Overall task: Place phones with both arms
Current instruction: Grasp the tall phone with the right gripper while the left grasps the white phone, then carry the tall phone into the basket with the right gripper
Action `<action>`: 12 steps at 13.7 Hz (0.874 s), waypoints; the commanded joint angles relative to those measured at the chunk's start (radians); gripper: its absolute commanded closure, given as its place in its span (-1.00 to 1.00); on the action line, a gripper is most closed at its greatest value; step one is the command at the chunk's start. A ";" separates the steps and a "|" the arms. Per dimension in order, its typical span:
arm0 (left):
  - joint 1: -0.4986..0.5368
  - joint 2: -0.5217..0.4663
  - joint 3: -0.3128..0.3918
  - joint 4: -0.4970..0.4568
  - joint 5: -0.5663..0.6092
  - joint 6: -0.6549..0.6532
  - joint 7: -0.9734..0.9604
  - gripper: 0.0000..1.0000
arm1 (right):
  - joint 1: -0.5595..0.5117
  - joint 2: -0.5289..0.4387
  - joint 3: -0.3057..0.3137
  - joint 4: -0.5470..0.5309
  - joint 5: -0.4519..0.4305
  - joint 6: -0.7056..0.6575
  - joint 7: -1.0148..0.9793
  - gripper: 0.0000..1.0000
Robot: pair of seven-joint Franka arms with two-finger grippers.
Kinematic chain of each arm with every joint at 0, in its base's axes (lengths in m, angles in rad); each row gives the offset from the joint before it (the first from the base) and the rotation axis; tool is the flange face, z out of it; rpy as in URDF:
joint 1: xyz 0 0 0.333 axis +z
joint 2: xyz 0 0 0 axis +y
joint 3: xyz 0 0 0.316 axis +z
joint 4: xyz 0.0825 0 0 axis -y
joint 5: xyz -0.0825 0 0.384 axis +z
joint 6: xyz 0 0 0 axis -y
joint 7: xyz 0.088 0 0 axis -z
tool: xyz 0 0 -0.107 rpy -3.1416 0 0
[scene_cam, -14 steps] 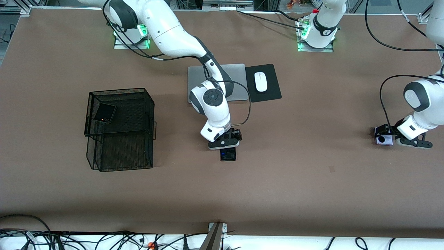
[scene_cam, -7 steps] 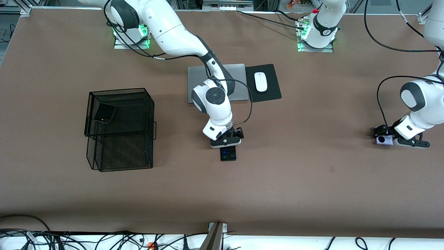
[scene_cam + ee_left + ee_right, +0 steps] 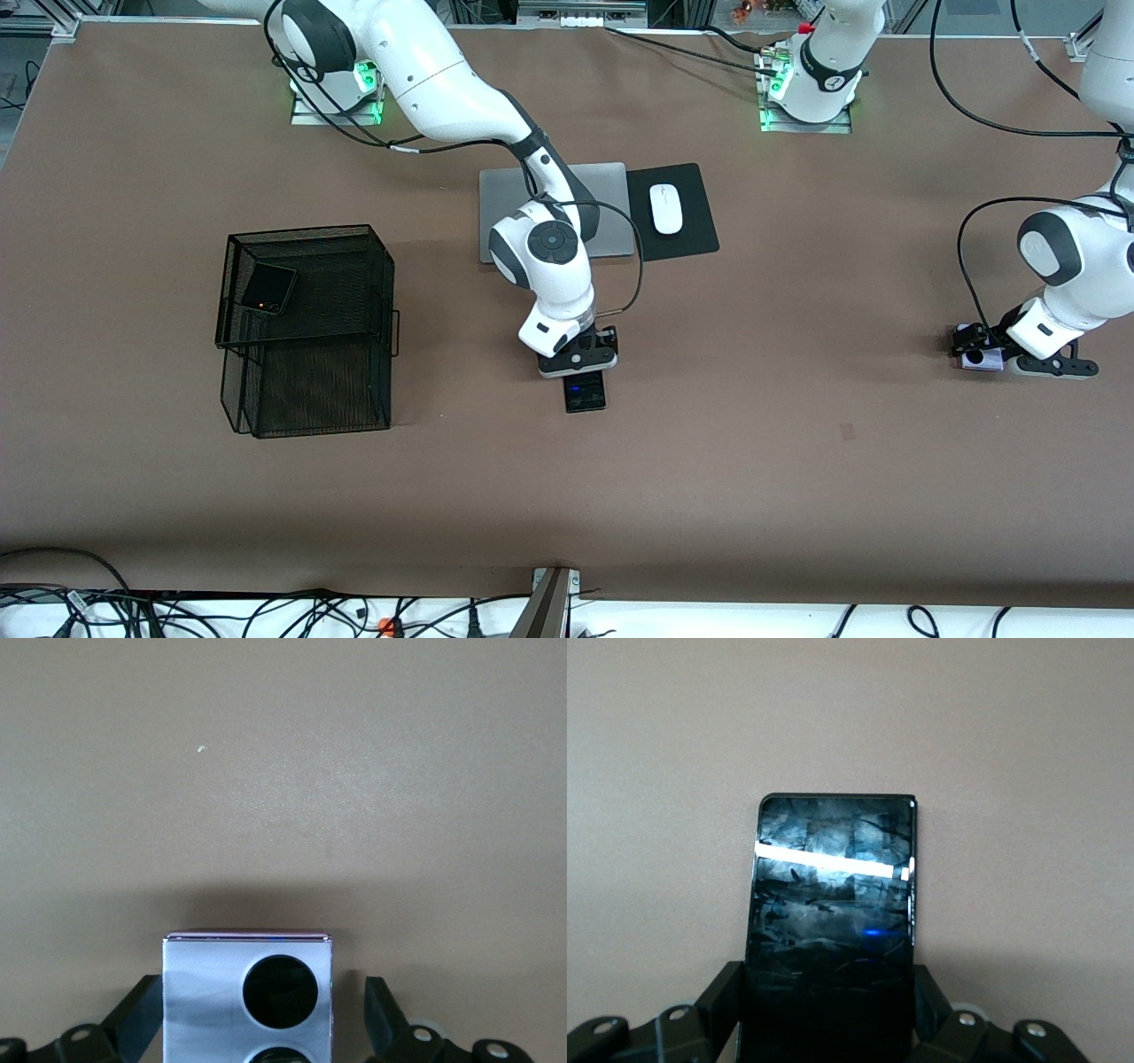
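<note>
The long slim black phone [image 3: 586, 392] lies flat mid-table. My right gripper [image 3: 580, 365] is down on its end, with a finger pressed against each long side, as the right wrist view shows around the phone [image 3: 833, 895]. The lilac-white phone [image 3: 979, 358] lies at the left arm's end of the table. My left gripper [image 3: 982, 353] is low over it. In the left wrist view the fingers straddle this phone [image 3: 204, 992] with a gap on one side. The squarish black folded phone [image 3: 268, 290] lies in the upper tier of a black mesh basket [image 3: 383, 266].
A closed grey laptop [image 3: 611, 204] lies farther from the front camera than the right gripper. Beside it a white mouse [image 3: 666, 209] sits on a black pad [image 3: 691, 239]. The mesh basket stands toward the right arm's end.
My left gripper has come lower over the lilac-white phone and now covers more of it. My right gripper has shifted slightly toward the left arm's end and settled on the slim phone.
</note>
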 commanded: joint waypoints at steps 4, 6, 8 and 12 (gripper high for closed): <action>0.020 0.014 -0.007 -0.001 -0.009 0.040 -0.007 -1.00 | -0.001 -0.070 -0.065 0.004 -0.008 -0.145 -0.012 0.69; 0.024 0.014 -0.007 -0.001 -0.009 0.042 -0.007 -1.00 | -0.022 -0.178 -0.083 0.005 0.006 -0.311 -0.018 0.69; 0.026 0.018 -0.007 0.002 -0.009 0.044 -0.007 -1.00 | -0.082 -0.284 -0.079 0.004 0.008 -0.457 -0.019 0.68; 0.026 0.044 -0.007 0.002 -0.011 0.083 -0.010 -1.00 | -0.208 -0.455 -0.097 -0.006 0.006 -0.742 -0.161 0.67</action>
